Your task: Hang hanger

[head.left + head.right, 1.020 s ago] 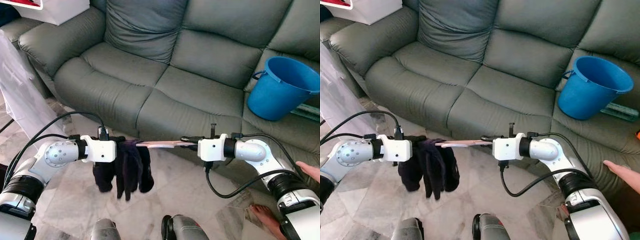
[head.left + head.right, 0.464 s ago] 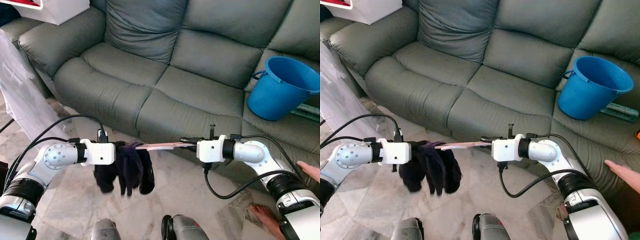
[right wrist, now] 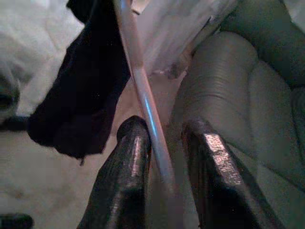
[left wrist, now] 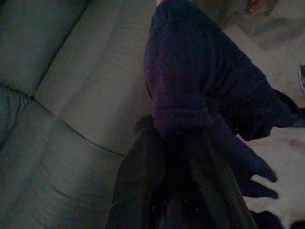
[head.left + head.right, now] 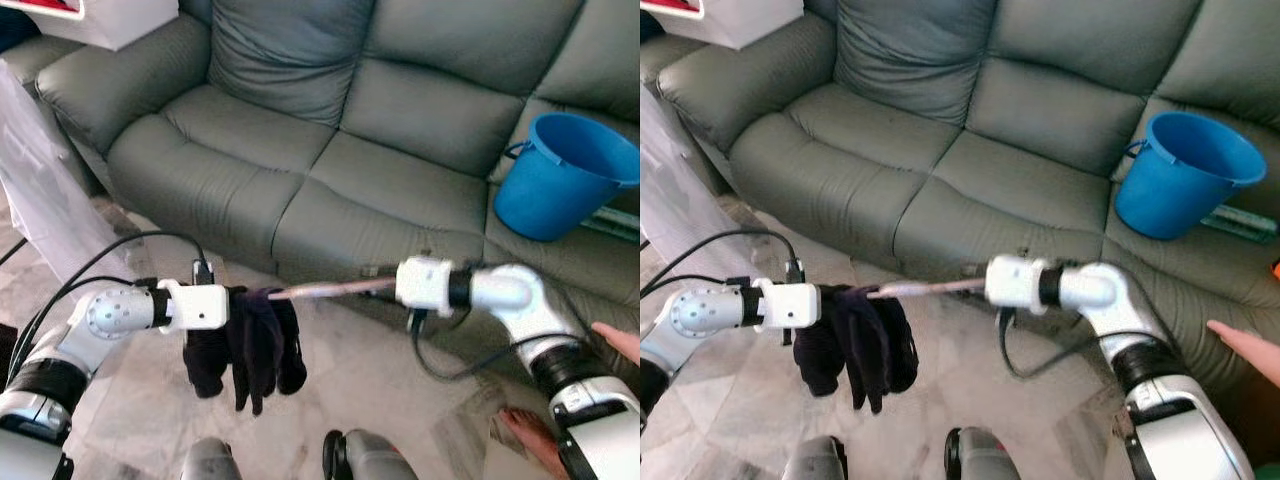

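1. Since a second ago the right arm has swung and now shows blurred, its end of the hanger (image 5: pixel 325 290) a little raised, while the dark garment (image 5: pixel 248 340) has sagged a touch lower on the left side.
2. Both arms reach inward in front of a grey-green sofa (image 5: pixel 330 140), with the hanger's pale bar spanning between them above the marble floor (image 5: pixel 120 420).
3. In the right wrist view the right gripper (image 3: pixel 164 143) has its two black fingers (image 3: pixel 128 171) on either side of the bar, open around the hanger.
4. The left gripper (image 5: pixel 235 300) sits at the other end of the bar, buried in the garment; whether its fingers grasp anything cannot be told, and the left wrist view is dark with cloth close against the lens.
5. The garment drapes over the bar just beside the left wrist housing and hangs free of the floor.
6. A blue bucket (image 5: pixel 560 175) rests on the sofa seat at the right.
7. A person's hand (image 5: pixel 618 342) and bare foot (image 5: pixel 530 440) show at the right edge, apart from the robot's arm.
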`<state>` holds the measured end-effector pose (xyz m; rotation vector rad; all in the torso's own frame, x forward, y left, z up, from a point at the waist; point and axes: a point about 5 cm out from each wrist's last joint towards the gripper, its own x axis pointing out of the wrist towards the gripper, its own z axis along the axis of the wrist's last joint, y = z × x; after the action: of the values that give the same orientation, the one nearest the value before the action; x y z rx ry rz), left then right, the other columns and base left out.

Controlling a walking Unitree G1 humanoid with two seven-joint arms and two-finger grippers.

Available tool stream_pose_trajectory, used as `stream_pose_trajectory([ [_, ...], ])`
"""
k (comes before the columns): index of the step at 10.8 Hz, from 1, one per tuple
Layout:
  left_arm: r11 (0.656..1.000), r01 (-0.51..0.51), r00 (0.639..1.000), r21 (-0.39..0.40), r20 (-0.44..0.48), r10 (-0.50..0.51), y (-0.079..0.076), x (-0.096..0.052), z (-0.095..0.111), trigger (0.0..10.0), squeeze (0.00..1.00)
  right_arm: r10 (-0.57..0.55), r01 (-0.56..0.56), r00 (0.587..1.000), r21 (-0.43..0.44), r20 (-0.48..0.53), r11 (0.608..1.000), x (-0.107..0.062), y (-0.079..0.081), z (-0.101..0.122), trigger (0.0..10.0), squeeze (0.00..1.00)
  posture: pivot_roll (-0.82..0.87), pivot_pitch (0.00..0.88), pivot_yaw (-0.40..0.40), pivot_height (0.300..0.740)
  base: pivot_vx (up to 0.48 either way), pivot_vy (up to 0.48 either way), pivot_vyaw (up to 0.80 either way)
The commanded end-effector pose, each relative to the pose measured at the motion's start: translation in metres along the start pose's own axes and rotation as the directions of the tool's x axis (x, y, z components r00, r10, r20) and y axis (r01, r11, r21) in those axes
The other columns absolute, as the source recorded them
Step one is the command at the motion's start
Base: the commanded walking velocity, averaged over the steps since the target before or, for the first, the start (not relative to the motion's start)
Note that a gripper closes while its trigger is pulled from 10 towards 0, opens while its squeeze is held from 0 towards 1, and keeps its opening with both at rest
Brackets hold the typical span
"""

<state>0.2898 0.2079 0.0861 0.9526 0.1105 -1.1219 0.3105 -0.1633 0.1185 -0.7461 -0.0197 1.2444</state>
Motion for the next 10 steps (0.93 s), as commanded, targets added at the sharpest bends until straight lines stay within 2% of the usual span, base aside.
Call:
stream_pose_trajectory([
  [1,0.998,-0.030,1.000,-0.051,-0.005,0.029,0.001,-0.003,-0.004,0.0,0.00,-0.053,0.053,0.998,0.000,0.041,0.999,-0.010,-0.022,0.013,10.0,1.00,-0.06,0.117,-0.080,0.740,0.000,0.000,0.00],
  [2,0.998,-0.038,0.999,-0.059,-0.017,0.037,0.002,-0.004,-0.006,0.0,0.00,-0.074,0.072,0.995,0.026,0.070,0.997,-0.013,-0.029,0.021,10.0,1.00,-0.06,0.118,-0.080,0.740,0.000,0.000,0.00],
  [3,0.993,-0.065,0.997,-0.103,-0.043,0.061,0.003,-0.007,-0.011,0.0,0.00,-0.244,0.233,0.954,0.080,0.176,0.969,-0.022,-0.062,0.044,10.0,1.00,-0.06,0.117,-0.077,0.740,0.000,0.000,0.00],
  [4,0.985,-0.089,0.995,-0.145,-0.053,0.082,0.003,-0.008,-0.014,0.0,0.00,-0.335,0.316,0.915,0.115,0.225,0.942,-0.024,-0.074,0.053,10.0,1.00,-0.06,0.113,-0.076,0.740,0.000,0.000,0.00],
  [5,0.977,-0.118,0.992,-0.177,-0.070,0.107,0.003,-0.009,-0.017,0.0,0.00,-0.421,0.395,0.862,0.148,0.281,0.907,-0.024,-0.083,0.065,10.0,1.00,-0.06,0.111,-0.073,0.740,0.000,0.000,0.00],
  [6,0.957,-0.165,0.984,-0.238,-0.108,0.143,0.004,-0.011,-0.024,0.0,0.00,-0.512,0.491,0.792,0.153,0.332,0.858,-0.024,-0.089,0.079,10.0,1.00,-0.06,0.110,-0.072,0.740,0.000,0.000,0.00],
  [7,0.866,-0.291,0.956,-0.407,-0.161,0.246,0.011,-0.012,-0.032,0.0,0.00,-0.594,0.550,0.714,0.228,0.370,0.803,-0.021,-0.091,0.091,10.0,1.00,-0.05,0.110,-0.069,0.740,0.000,0.000,0.00],
  [8,0.815,-0.341,0.940,-0.469,-0.171,0.295,0.017,-0.012,-0.032,0.0,0.00,-0.570,0.485,0.744,0.305,0.349,0.820,-0.011,-0.077,0.087,10.0,1.00,-0.05,0.109,-0.068,0.740,0.000,0.000,0.00],
  [9,0.748,-0.400,0.914,-0.530,-0.174,0.366,0.027,-0.010,-0.030,0.0,0.00,-0.524,0.395,0.789,0.387,0.322,0.833,-0.002,-0.055,0.075,10.0,1.00,-0.05,0.109,-0.068,0.740,0.000,0.000,0.00],
  [10,0.671,-0.459,0.878,-0.583,-0.182,0.442,0.040,-0.011,-0.027,0.0,0.00,-0.477,0.293,0.825,0.493,0.303,0.820,0.006,-0.033,0.066,10.0,1.00,-0.05,0.109,-0.068,0.740,0.000,0.000,0.00],
])
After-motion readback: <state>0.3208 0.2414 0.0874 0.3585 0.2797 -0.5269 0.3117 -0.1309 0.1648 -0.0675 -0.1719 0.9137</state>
